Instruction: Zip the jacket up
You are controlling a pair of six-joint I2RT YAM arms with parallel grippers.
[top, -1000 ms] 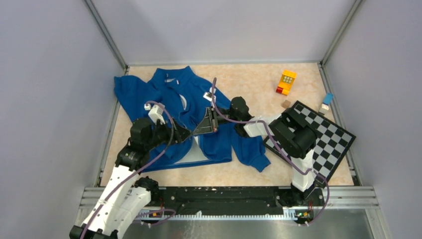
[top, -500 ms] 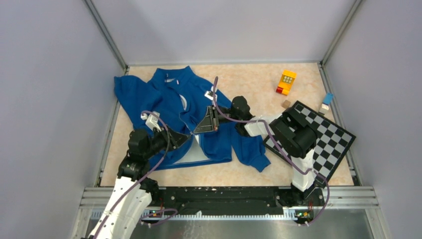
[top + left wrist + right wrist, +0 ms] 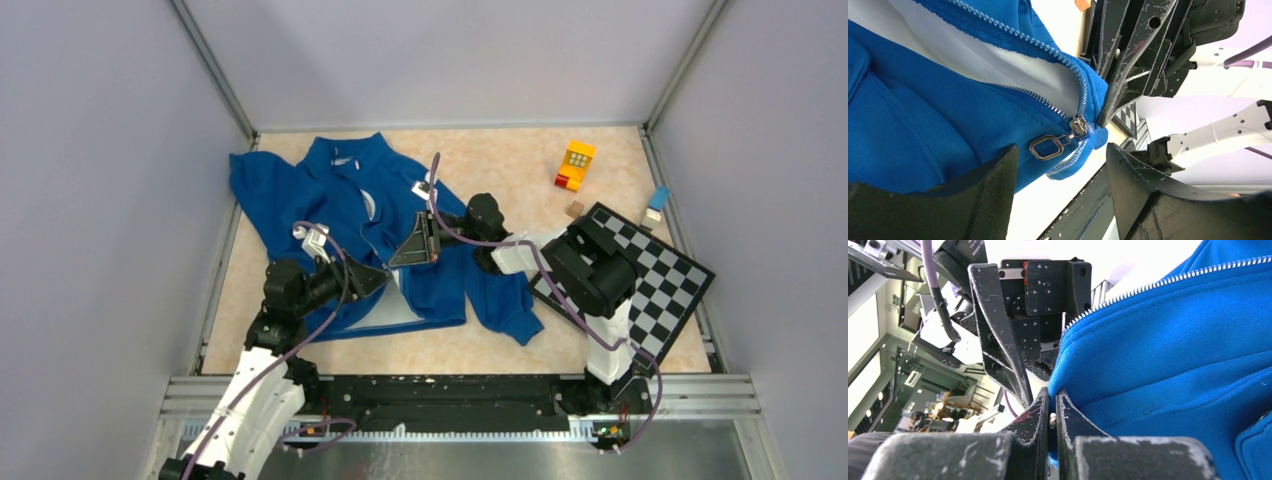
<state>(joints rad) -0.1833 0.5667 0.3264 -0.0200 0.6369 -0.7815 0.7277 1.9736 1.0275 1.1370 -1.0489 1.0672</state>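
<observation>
Jacket (image 3: 340,195): royal blue, spread on the beige table (image 3: 480,160). It fills the middle and left-of-middle part of the top view, with the collar toward 12 and the hem toward 6. The front is open, and pale lining (image 3: 998,65) shows between the two rows of zipper teeth.

Zipper slider (image 3: 1078,126): silver, seated at the hem end, with the teeth rows parting beyond it. Its ring-shaped pull (image 3: 1045,148) hangs toward 8 o'clock of it in the left wrist view.

Left gripper (image 3: 1062,150): jaws spread wide, holding nothing. The pull lies in the gap and touches neither finger.

Right gripper (image 3: 1050,410): jaws pressed together on a fold of blue fabric at the hem corner, just beside the slider. Its tips are near the left gripper's.

Chessboard (image 3: 660,270): at 3 o'clock, partly under the right arm.

Yellow toy block (image 3: 577,163): at 1 o'clock, well apart from the jacket.

Brown cube (image 3: 574,208): small, between the block and the chessboard.

Blue-and-white piece (image 3: 656,203): at 2 o'clock, near the chessboard's far edge.
</observation>
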